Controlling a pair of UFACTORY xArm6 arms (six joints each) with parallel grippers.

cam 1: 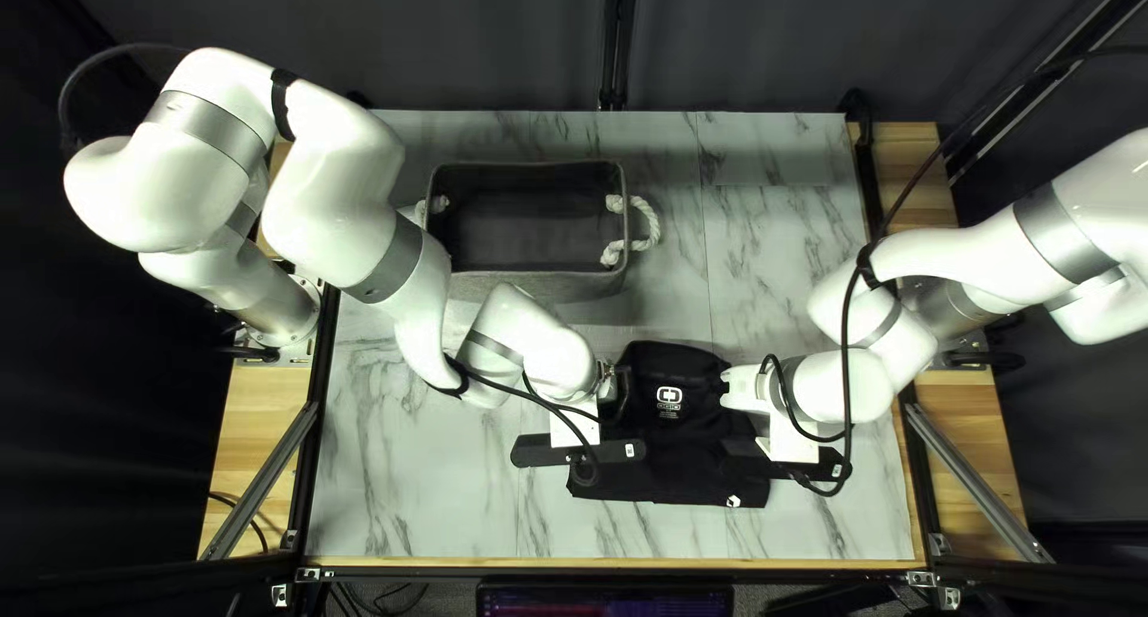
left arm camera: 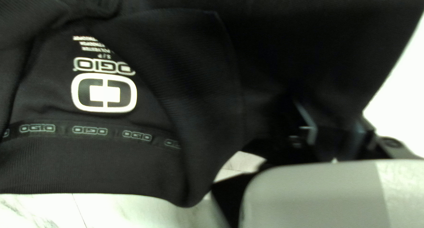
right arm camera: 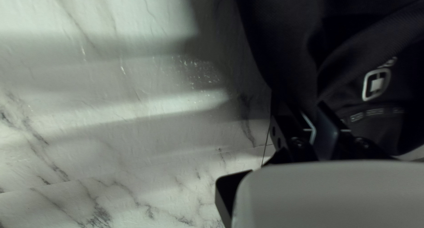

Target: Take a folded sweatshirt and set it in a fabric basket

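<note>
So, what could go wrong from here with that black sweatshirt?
The right tool pinches only a fold near the collar, so the sweatshirt might slip or come unfolded when lifted. Its spread-out lower part could then trail and catch on the rim or rope handle of the basket. And the left arm, seen from above, overlaps a corner of the basket, so it might bump it while moving.

Top left view: desk bright, curtain dim; pale highlights on left arm and right arm; soft shadow beside basket. Left wrist view: desk glares near white; sweatshirt sinks toward black. Right wrist view: light and shadow band the desk; small glints.
</note>
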